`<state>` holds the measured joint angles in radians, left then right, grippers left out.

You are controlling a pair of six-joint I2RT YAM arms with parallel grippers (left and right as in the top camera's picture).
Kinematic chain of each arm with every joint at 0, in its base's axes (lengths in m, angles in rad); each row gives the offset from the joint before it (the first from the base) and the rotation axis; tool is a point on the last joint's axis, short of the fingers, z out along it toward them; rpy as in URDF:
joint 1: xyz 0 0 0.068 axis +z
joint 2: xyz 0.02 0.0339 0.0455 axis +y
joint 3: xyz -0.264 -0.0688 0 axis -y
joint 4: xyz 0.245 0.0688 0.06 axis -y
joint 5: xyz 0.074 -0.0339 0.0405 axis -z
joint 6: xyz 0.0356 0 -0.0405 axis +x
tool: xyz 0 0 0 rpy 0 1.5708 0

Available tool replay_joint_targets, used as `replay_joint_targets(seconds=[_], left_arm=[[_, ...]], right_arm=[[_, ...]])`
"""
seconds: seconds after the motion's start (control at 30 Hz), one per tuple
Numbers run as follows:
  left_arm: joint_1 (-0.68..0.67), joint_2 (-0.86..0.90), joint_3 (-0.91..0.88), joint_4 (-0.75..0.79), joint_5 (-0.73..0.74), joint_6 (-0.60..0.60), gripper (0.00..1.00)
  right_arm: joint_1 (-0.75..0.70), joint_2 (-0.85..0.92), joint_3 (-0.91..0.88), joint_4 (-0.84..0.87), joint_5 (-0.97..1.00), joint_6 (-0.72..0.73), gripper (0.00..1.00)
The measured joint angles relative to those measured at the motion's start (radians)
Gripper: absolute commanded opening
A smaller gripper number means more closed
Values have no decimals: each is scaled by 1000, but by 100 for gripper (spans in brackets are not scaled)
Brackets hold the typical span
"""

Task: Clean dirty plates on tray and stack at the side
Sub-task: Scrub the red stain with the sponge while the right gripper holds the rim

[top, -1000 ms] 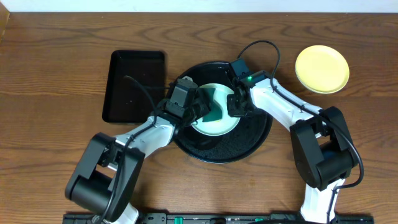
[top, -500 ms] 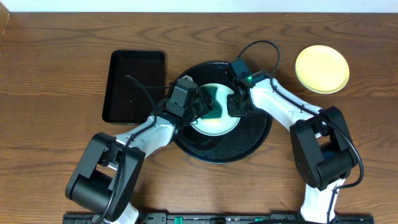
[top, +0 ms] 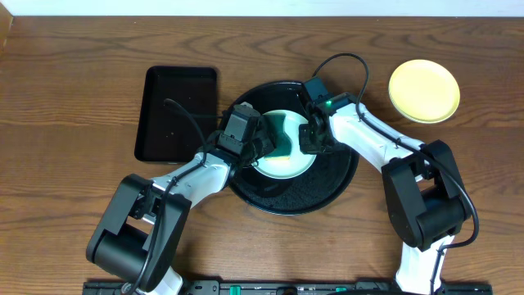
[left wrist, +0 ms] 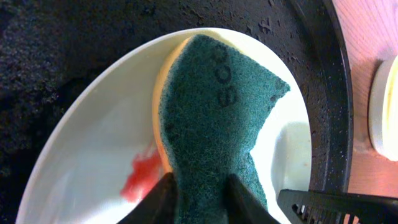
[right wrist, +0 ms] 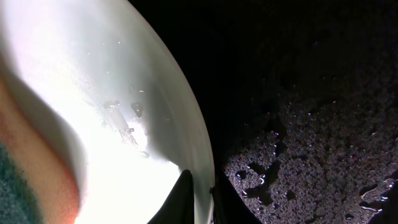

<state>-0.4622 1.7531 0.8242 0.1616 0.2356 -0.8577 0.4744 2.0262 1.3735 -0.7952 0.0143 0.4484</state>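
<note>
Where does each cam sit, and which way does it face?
Overhead: above the table, looking straight down; left arm and right arm show whole, with the round tray and yellow plate.
Left wrist: on the left arm, looking down past the left gripper, which pinches a sponge on the white plate beside a red smear.
Right wrist: on the right arm, close on the plate rim clamped in the right gripper.
Shared: all three show the white plate and round tray.
</note>
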Motion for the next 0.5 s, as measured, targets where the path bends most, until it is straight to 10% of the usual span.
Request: replay_joint_targets(seconds=[0.5], left_arm=[[-30,0,0,64,29,-10,8]], right_arm=[[0,0,2,-1,-2,4,1]])
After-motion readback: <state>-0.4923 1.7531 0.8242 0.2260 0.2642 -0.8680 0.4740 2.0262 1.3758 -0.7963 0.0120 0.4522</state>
